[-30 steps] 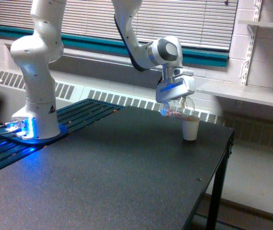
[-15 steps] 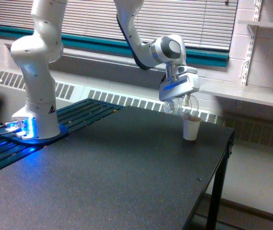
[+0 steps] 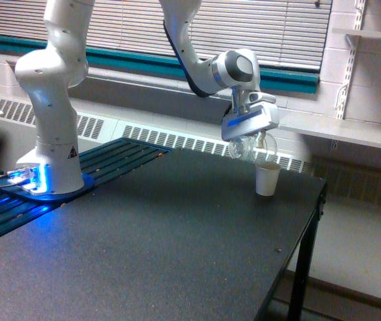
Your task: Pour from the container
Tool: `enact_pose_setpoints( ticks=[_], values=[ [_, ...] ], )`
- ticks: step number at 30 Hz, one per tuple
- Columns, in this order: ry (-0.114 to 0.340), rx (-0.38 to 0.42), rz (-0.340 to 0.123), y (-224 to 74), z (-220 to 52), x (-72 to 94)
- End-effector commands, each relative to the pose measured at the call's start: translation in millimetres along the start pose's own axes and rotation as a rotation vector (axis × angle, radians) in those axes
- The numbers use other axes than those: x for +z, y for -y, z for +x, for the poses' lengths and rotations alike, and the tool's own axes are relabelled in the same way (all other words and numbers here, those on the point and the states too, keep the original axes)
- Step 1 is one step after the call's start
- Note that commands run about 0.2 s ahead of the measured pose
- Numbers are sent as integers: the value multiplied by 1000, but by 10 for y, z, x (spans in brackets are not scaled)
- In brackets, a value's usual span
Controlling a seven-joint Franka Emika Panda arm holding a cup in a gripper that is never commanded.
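Observation:
My gripper (image 3: pixel 249 138) hangs at the far right of the black table, shut on the container (image 3: pixel 245 148), a small clear cup with a looped handle. The container is tipped well over, its mouth turned toward the exterior view's right and just above the rim of a white paper cup (image 3: pixel 266 179). The paper cup stands upright on the table right below. I cannot make out any contents inside the clear cup from here.
The black table (image 3: pixel 150 254) ends in an edge at the exterior view's right, close beside the paper cup. The arm's white base (image 3: pixel 51 140) stands on a blue-lit plate at the left. A radiator grille and window blinds run along the back wall.
Over the last second the gripper rose slightly, shifted right and kept the container tipped over the paper cup. The brownish bits seen inside it earlier no longer show.

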State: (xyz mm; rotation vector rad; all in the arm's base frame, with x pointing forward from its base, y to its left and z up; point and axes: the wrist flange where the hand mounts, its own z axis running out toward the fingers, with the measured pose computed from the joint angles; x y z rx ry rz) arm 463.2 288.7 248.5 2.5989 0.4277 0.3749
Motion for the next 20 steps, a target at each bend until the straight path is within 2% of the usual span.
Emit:
enact_pose_setpoints(
  ticks=[1, 12, 20],
  values=[
    [-26, 1, 6, -6, 64, -121],
    [-79, 74, 33, -117, 215, -244],
    [-107, 113, 39, -228, 297, -252]
  ],
)
